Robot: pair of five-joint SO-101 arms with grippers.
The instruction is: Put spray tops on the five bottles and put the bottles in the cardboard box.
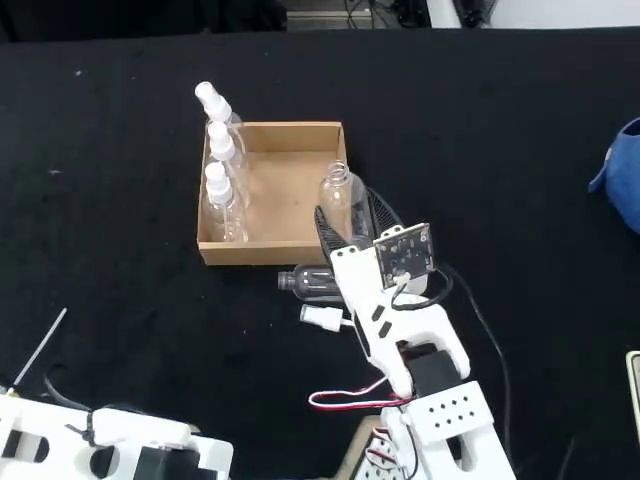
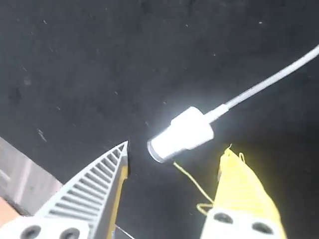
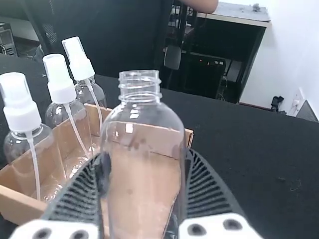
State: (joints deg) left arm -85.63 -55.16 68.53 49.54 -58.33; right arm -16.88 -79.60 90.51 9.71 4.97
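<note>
Right tool [image 3: 144, 164] tight around 1 uncapped bottle [image 3: 142, 114] (upright, at cardboard box [image 1: 270, 252] rim); left tool [image 2: 177, 149] apart.

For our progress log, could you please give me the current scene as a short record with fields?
in box: three capped bottles, upright along one wall of the cardboard box
right gripper: shut on an upright uncapped bottle at the box's opposite wall
lying bottle: uncapped, on the table beside the box
loose spray top: on the table near it
left gripper: open, over another spray top
</note>
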